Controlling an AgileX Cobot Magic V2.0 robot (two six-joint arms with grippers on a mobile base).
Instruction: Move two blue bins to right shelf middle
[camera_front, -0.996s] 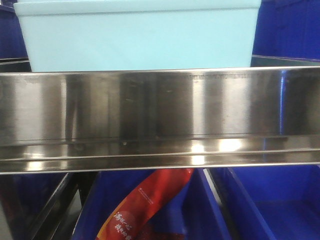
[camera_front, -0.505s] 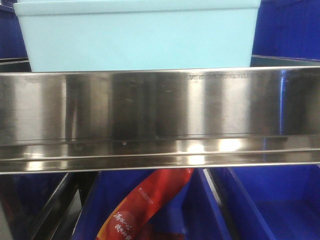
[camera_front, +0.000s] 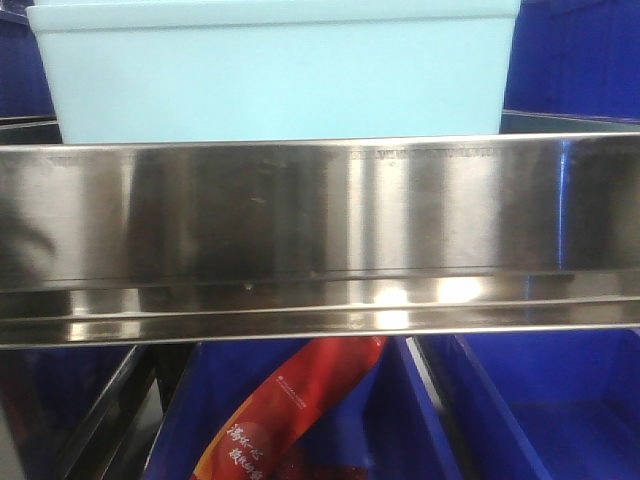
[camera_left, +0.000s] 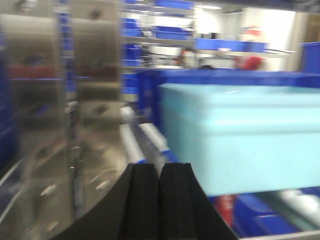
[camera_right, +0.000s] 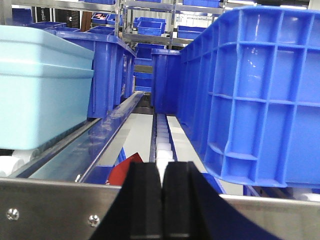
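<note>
Both sets of fingers are pressed together, holding nothing: left fingers (camera_left: 159, 200) and right fingers (camera_right: 162, 200). Right past the right ones is the steel shelf rail (camera_right: 60, 210), then an open roller lane (camera_right: 165, 135) between a big blue bin (camera_right: 250, 95) on the right and another blue bin (camera_right: 107, 75) further left. A light teal bin (camera_front: 275, 75) sits at the shelf's front edge, close ahead of the left fingers. A red packet (camera_front: 290, 410) lies below.

A: What fills the front view?
B: A steel rail (camera_front: 320, 235), brushed and glaring with light patches, across the whole width.

A: And behind?
B: A light teal bin above the rail, and blue bins below it, with a red packet in one.
</note>
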